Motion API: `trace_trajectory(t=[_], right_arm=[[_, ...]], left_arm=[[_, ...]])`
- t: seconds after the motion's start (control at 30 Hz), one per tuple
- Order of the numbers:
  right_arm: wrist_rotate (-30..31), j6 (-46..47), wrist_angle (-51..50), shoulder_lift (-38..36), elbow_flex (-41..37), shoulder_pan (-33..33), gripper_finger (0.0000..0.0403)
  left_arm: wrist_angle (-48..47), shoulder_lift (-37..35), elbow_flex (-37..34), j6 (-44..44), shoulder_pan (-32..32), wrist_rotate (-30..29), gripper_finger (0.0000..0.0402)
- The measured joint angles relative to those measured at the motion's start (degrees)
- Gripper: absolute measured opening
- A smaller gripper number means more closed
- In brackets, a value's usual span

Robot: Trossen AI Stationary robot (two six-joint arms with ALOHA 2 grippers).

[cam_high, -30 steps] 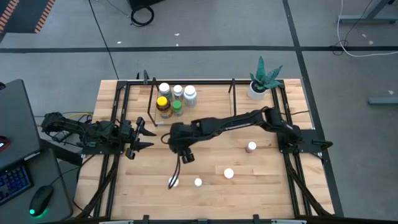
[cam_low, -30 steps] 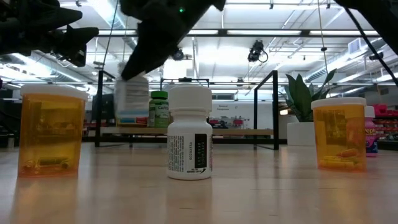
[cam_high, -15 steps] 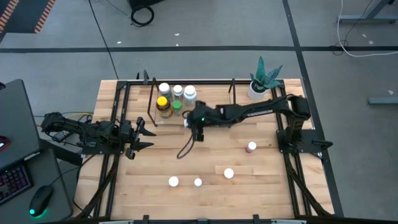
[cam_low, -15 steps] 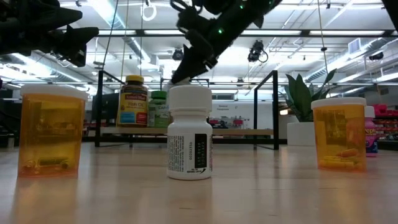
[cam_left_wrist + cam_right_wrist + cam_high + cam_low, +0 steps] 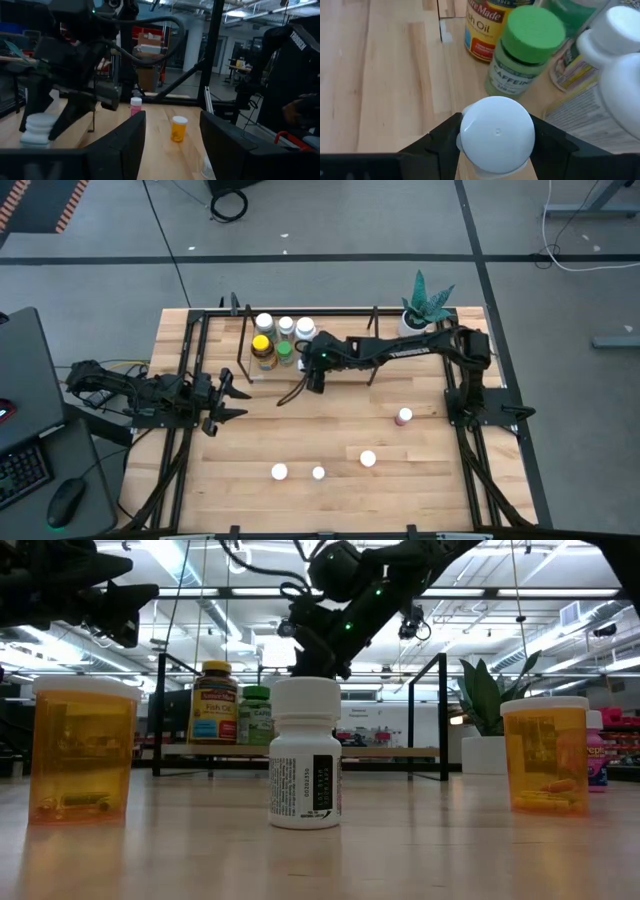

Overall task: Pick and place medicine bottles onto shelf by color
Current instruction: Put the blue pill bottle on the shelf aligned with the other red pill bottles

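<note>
Left gripper [image 5: 232,402] waits at table's left edge, fingers spread, empty, well apart from bottles. On the shelf [image 5: 330,372], far left, stand the yellow-cap bottle [image 5: 262,350] and green-cap bottle [image 5: 285,352], white-cap ones behind. Right gripper [image 5: 315,366] hovers just right of green-cap, pinching a white-cap bottle [image 5: 496,135] upright, cap up. Free slot looks to lie right of green-cap; that bottle crowds the drop. Three more bottles wait near, pink-cap bottle [image 5: 404,417] to the right.

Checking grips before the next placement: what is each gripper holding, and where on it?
The right gripper holds a white-capped bottle, clamped on both sides just below its cap, beside the shelf's bottles. The left gripper holds nothing.
</note>
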Motion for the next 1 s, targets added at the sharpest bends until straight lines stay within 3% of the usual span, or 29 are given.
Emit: trace_trajectory(t=[0.3, 1.0], right_arm=[[-0.16, 2.8, 0.39, 0.88, 0.5, -1.09, 0.0206], [0.47, 2.63, 0.76, 0.84, 0.5, -0.98, 0.0258]], left_arm=[[-0.29, 0.49, 0.0, 0.0, 0.0, 0.0, 0.0196], [-0.33, 0.49, 0.0, 0.0, 0.0, 0.0, 0.0196]])
